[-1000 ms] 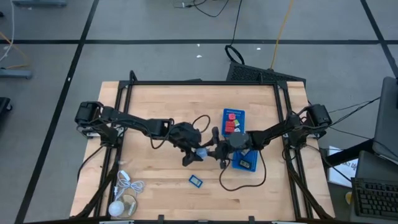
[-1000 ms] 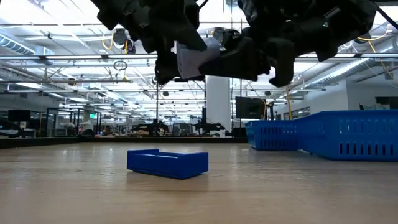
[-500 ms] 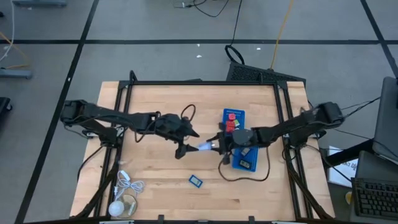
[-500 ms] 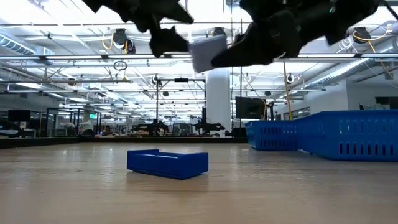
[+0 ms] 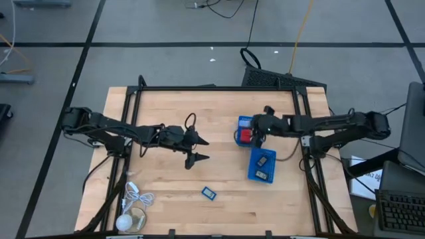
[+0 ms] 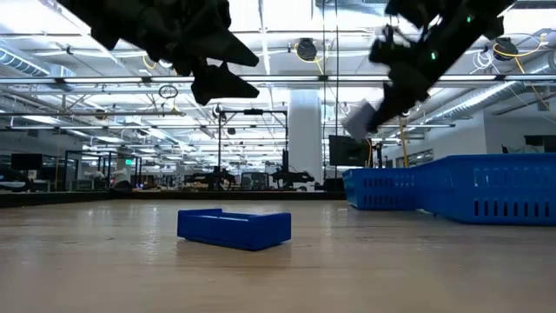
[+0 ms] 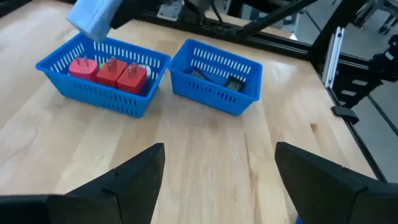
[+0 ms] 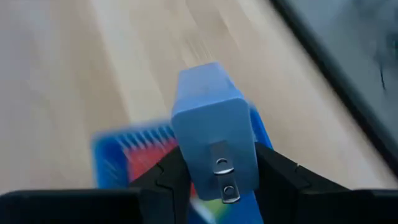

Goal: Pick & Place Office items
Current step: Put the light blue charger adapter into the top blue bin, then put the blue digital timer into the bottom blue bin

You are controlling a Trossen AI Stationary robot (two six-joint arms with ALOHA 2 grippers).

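R hand (image 8: 214, 180) grips grey-blue block (image 8: 213, 124), prob. over tray (image 5: 248, 131).

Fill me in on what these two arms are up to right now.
The right gripper is shut on a pale blue charger block, carrying it above the blue tray that holds three red blocks. The left gripper hangs open over the middle of the table. A small blue item lies on the wood.

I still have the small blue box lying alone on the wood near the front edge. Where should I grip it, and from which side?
Come straight down on the small blue box and close across its short width, on the two long side walls. It lies flat and low on the table, with bare wood all around, so a side approach gains nothing. The left gripper is open and nearer.
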